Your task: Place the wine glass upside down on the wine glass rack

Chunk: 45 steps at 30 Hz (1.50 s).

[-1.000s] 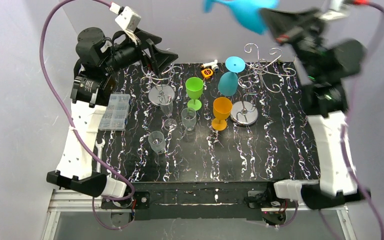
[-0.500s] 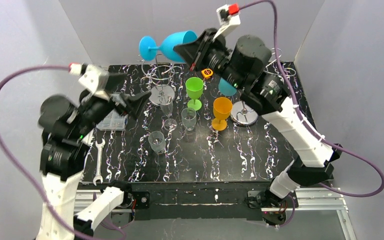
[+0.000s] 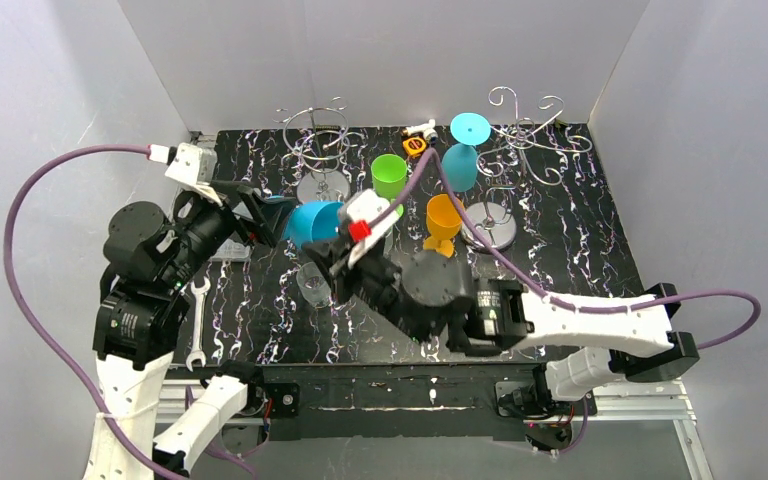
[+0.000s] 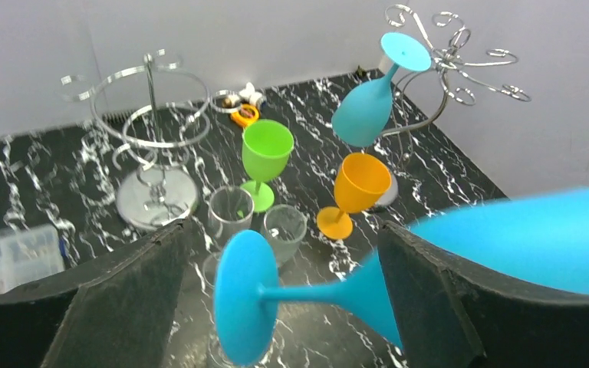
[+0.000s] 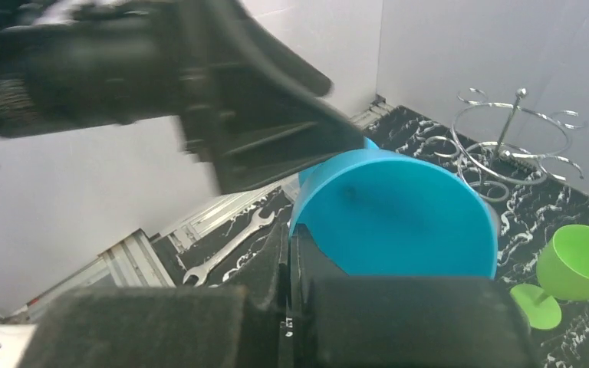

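The blue glass [image 3: 312, 222] lies sideways in the air over the table's [image 3: 560, 270] left middle. Its foot and stem sit between the wide-spread fingers of the left gripper [image 4: 282, 230]. Half a second ago the glass was up by the far left rack [image 3: 318, 150]; it is now lower and nearer. The right gripper [image 5: 290, 238] is pinched tight at the bowl's rim, carrying the glass.

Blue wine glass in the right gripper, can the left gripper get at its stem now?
Probably yes. The left gripper is wide open, with the stem of the blue wine glass lying in the gap between its fingers, nothing blocking. The right gripper pinches the bowl at its rim.
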### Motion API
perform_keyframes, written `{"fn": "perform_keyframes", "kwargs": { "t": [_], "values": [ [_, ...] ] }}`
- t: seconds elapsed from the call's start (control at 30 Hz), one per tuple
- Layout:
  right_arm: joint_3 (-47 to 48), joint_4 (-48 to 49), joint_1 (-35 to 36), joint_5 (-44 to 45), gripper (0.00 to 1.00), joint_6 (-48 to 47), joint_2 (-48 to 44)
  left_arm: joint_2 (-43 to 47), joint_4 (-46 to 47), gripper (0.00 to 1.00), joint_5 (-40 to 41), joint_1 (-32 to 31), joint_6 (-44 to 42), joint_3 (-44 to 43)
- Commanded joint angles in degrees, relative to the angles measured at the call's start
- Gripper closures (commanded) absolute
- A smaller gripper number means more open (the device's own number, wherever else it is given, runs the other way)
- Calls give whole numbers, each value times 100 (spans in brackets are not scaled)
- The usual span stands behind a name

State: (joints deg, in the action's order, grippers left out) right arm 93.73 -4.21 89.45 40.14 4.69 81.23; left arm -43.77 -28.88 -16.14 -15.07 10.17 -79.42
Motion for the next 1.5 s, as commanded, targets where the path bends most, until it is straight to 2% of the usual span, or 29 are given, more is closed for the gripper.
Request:
{"fn": "perform_keyframes", "kwargs": {
  "t": [0.0,0.03,0.2,0.37,0.43,0.57,0.7,0.8,0.97,1.07,1.1,1.17,1.3,1.33,1.47],
  "values": [
    [-111,1637,583,1132,99,-1064,-584,-31,-291,16,-1,114,612,55],
    [-168,1668,650,1203,99,-1108,-655,-39,-312,21,35,127,632,-5],
    [-663,2008,746,1273,99,-1071,-1087,-133,-522,25,-503,137,749,-194],
    [-891,2160,775,1263,99,-1036,-1191,-147,-294,42,-1438,181,1130,-141],
    [-948,2238,783,1217,99,-1024,-1161,-217,-215,42,-1749,213,1286,-118],
    [-956,2240,800,1210,99,-996,-1076,-285,-100,37,-1757,267,1267,-127],
    [-995,2244,802,1224,99,-929,-1092,-352,2,39,-1847,268,1055,-226],
    [-1015,2284,802,1196,99,-891,-1092,-422,-28,49,-2020,271,792,-318],
    [-1103,2349,811,1074,99,-750,-1124,-624,-361,82,-2468,268,341,-518],
    [-1160,2186,811,1022,99,-574,-1165,-610,-481,98,-2394,268,35,-614],
    [-1120,1995,811,989,94,-451,-1175,-576,-446,100,-2306,268,-108,-614],
    [-979,1346,805,930,58,-80,-1209,-517,-380,100,-2093,268,-513,-645],
    [-962,-475,809,885,10,954,-1638,-469,-258,100,-1714,268,-1833,-841],
    [-1082,-873,807,794,2,1230,-1941,-433,-156,100,-1635,268,-2307,-825],
    [-1489,-1813,803,562,2,2083,-2827,-143,388,100,-1704,268,-3574,-474]
  ]
}}
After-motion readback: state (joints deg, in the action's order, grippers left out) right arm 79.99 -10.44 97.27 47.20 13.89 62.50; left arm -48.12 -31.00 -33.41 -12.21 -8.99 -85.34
